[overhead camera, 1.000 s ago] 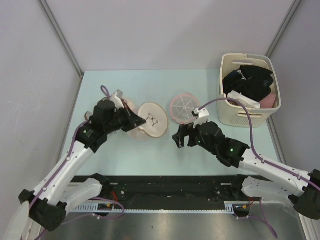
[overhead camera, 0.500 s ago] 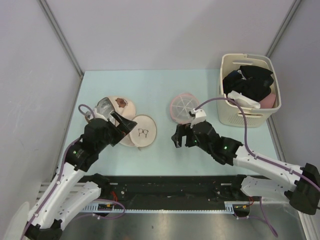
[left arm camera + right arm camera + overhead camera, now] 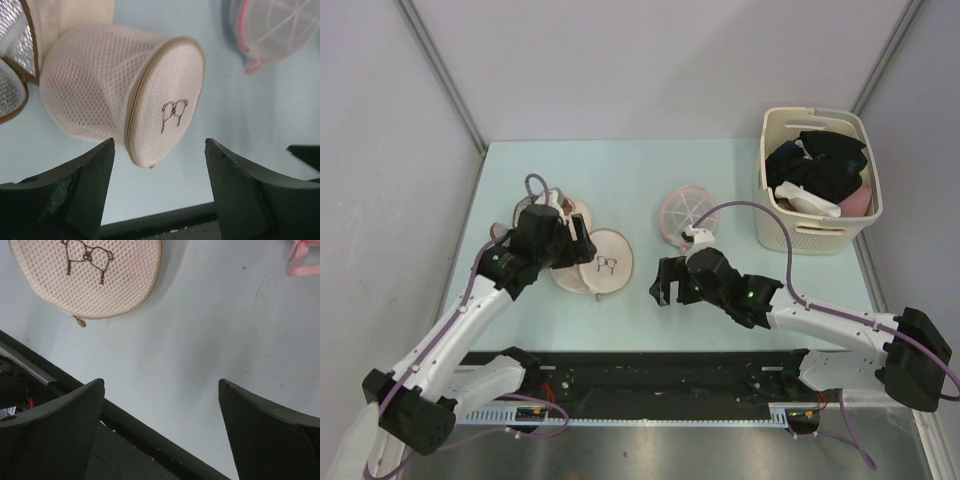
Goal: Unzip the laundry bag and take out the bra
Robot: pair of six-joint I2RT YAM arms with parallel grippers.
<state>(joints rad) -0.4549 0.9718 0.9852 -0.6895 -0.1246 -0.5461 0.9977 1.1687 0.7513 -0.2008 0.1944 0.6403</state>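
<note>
A pale mesh drum-shaped bag (image 3: 592, 264) lies on its side on a light blue table (image 3: 620, 170). Its round end faces up and to the right. On that end is a small dark line drawing (image 3: 172, 114) of two loops joined like spectacles. It does not read as letters. What is inside the mesh cannot be made out.

The left gripper (image 3: 580, 246) is just over the bag's left half. In the left wrist view its two dark fingers (image 3: 80, 185) are spread wide, holding nothing, with the bag's marked end just beyond the gap. This view shows the bag's mesh side wall and the tan seam around its end. It also shows a beige dome with silver lining (image 3: 11, 65) touching the bag's far side.

The right gripper (image 3: 663, 283) is to the right of the bag, near it but apart. Its fingers (image 3: 55, 425) are also spread and empty. The right wrist view shows a small zip pull (image 3: 80, 321) at the bag's rim.

A pink disc (image 3: 687, 213) lies further right. Well beyond it is a cream basket (image 3: 807, 237) of black and white clothes (image 3: 817, 163).
</note>
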